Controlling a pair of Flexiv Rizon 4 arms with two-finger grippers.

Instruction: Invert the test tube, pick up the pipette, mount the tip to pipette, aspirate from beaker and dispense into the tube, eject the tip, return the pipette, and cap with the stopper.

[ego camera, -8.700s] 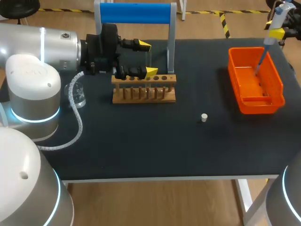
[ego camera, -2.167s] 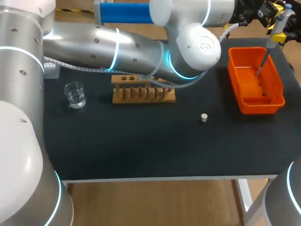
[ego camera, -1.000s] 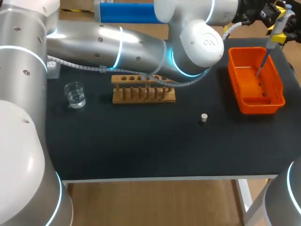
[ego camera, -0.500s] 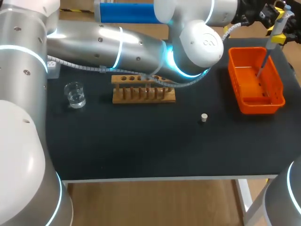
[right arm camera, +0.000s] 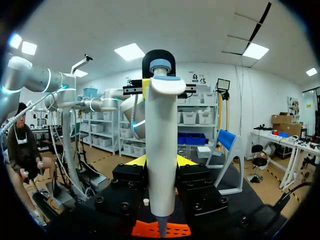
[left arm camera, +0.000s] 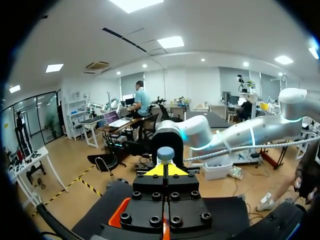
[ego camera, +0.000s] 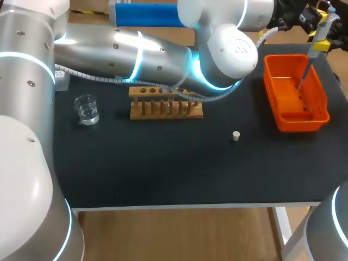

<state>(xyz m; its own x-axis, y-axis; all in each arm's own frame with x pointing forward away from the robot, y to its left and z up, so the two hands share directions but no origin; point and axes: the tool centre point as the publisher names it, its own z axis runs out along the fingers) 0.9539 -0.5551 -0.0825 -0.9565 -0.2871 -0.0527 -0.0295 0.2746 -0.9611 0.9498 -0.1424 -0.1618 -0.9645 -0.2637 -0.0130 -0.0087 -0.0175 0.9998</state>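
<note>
right gripper [right arm camera: 160, 161]: closed on the pipette [right arm camera: 162, 115], one yellow finger on each side of the white body about midway down, so the shaft hangs free below and the head stands clear above. in the head view the pipette is at 2 o'clock on the table [ego camera: 163, 174], tilted, with its thin lower end reaching down inside the orange bin [ego camera: 298, 124] — a placement that would let a released tip fall into the bin rather than onto the table. whether a tip is on the shaft is too small to tell.

left arm [ego camera: 136, 54]: enters at 9 o'clock and crosses past the middle to the same 2 o'clock corner. the left gripper [left arm camera: 165, 170] has its fingers pressed together with nothing between them, and the closed tips sit just short of the pipette's blue-grey top knob [left arm camera: 165, 153]. a narrow, closed tool gives one firm point for pushing a button, which is probably why it is held so; contact with the knob cannot be confirmed. the step in hand is judged to be tip ejection.

wooden rack [ego camera: 166, 109]: at 11 o'clock, partly under the left arm; the test tube cannot be made out in it. beaker [ego camera: 87, 109]: at 9 o'clock, near the rack's end. stopper [ego camera: 235, 136]: alone towards 4 o'clock of centre, well apart from the rack — capping not yet done.
</note>
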